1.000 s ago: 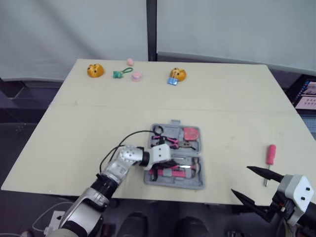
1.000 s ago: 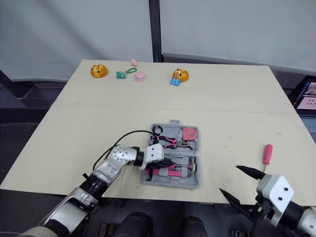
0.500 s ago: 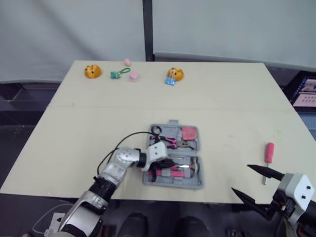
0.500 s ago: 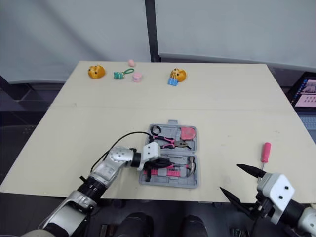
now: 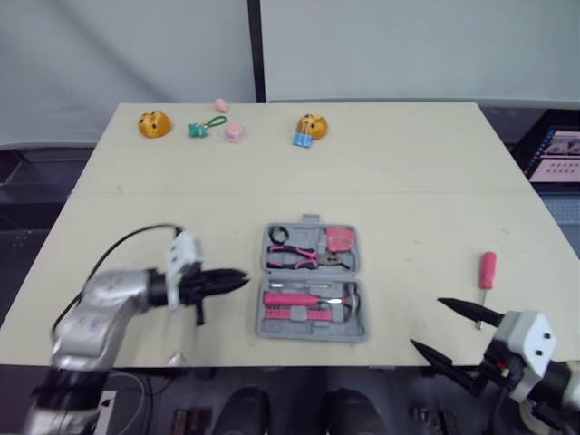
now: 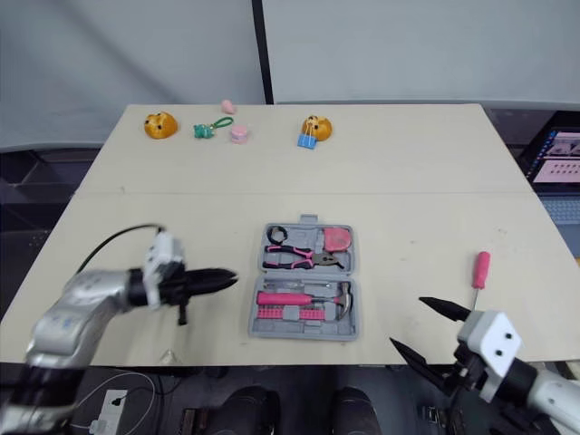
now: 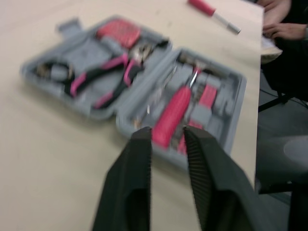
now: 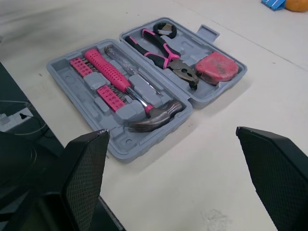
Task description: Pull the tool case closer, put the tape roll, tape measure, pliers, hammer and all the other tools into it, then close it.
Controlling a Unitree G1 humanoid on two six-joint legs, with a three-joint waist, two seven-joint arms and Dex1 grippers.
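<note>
Right eye view: the open case [image 6: 304,294] is seen near the front edge of the table [image 6: 408,181], with pliers [image 6: 294,261], hammer [image 6: 304,297] and tape measure [image 6: 335,240] seated in it. A screwdriver [image 6: 478,272] is seen well apart on its right. The right gripper [image 6: 406,322], jaws spread wide and empty, is best lowered across the pink handle, not the shaft. The left gripper [image 6: 227,280], jaws nearly pressed together and empty, is held beside the case.
</note>
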